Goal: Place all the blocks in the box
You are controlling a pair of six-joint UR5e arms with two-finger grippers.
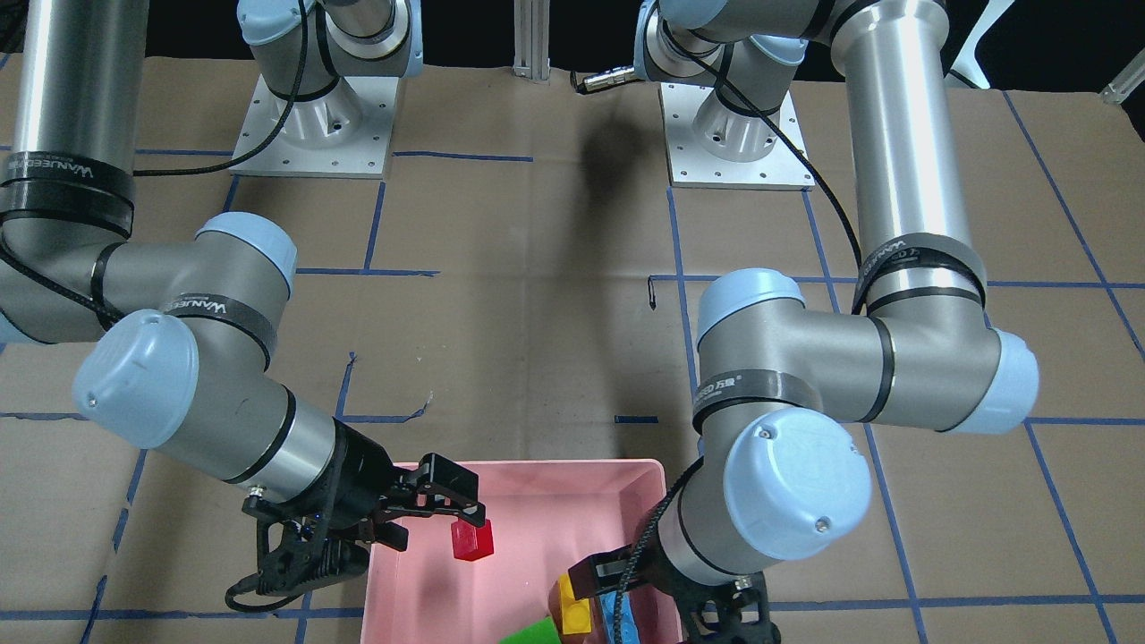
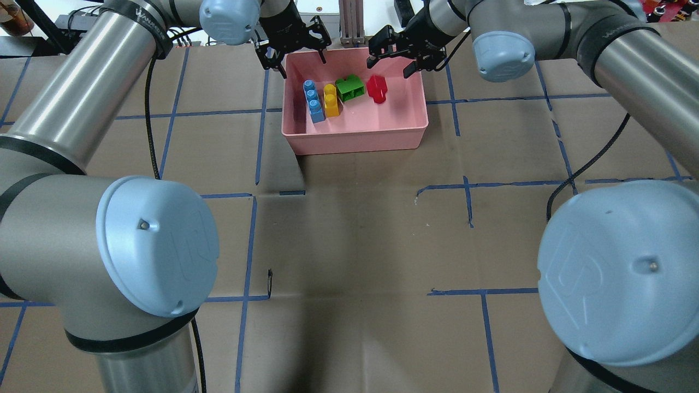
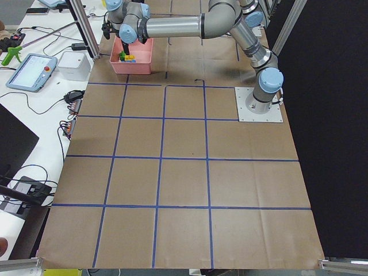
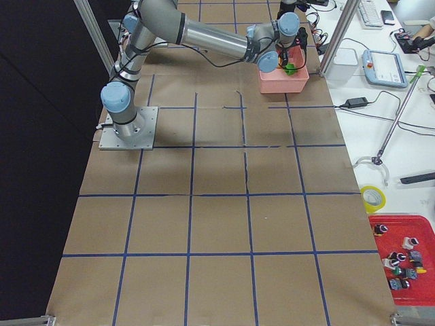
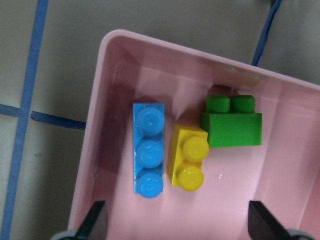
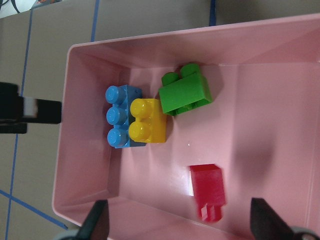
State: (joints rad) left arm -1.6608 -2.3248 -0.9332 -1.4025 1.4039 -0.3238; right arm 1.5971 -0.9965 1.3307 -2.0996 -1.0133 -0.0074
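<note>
Holds left claw (image 2: 297, 54) and right claw (image 2: 389, 64) released and empty above the box (image 2: 355, 139), all four blocks (image 2: 331, 101) lying inside, none left to grasp.

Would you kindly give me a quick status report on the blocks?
Left gripper open, empty. Right gripper open, empty. Blue block, yellow block, green block, red block all in box. No obstruction seen.

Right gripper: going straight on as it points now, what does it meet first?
Probably the red block, lying roughly in line ahead of the open right gripper; depth is unclear, so perhaps the box floor beside it.
</note>
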